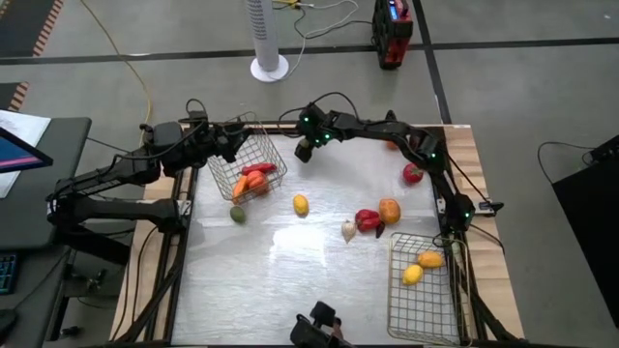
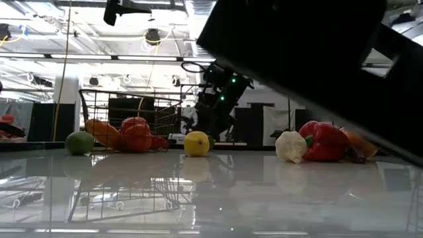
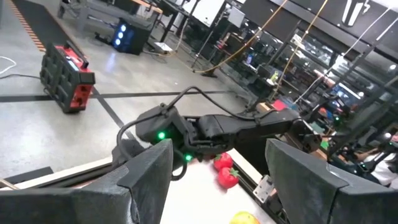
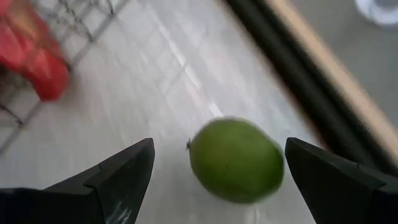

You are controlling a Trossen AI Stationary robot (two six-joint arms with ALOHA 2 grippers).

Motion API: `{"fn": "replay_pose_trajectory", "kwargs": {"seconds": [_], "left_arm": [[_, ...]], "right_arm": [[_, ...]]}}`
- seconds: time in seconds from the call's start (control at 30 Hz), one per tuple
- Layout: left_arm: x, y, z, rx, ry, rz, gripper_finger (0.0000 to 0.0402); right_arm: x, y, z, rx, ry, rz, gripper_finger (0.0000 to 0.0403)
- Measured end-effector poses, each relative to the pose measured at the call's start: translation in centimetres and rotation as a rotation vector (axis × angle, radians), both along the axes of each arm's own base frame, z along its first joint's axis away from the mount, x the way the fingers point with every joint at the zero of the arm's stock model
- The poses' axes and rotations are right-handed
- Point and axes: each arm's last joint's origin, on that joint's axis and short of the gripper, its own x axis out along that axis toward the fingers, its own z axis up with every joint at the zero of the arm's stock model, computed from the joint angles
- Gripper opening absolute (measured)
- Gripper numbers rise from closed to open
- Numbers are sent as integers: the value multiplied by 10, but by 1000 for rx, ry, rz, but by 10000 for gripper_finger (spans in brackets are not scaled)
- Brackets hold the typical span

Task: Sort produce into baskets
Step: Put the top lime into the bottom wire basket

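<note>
My right gripper (image 4: 219,146) (image 1: 302,150) is open and slants down near the table's far edge. A green lime (image 4: 236,158) lies on the table between its fingers, touching neither. The gripper hides this lime in the high view. Beside it stands a wire basket (image 1: 271,140) (image 2: 132,106) holding red and orange produce (image 1: 253,179) (image 4: 31,56). My left gripper (image 3: 217,149) (image 1: 230,143) is open above that basket's far left corner, with nothing between its fingers. A second basket (image 1: 397,290) at the near right holds two lemons (image 1: 422,267).
Loose on the table lie another lime (image 1: 237,214), a lemon (image 1: 301,204), white garlic (image 1: 348,230), a red pepper (image 1: 368,220), an orange (image 1: 389,210) and a tomato (image 1: 413,173). The table's wooden far edge (image 4: 323,68) runs close behind the lime.
</note>
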Motion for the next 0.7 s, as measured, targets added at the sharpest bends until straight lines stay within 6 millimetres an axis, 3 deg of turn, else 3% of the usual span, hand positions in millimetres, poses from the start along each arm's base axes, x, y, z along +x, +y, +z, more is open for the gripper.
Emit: {"fn": "replay_pose_trajectory", "kwargs": {"seconds": [0.13,0.53,0.7], "left_arm": [[0,0,0,0,1,4,245],[0,0,-1,-9,11,0,245],[0,0,-2,-9,15,-1,245]], "right_arm": [[0,1,-10,17,31,5,377],[3,8,-10,26,37,24,288],[-1,12,-6,48,72,27,272]]}}
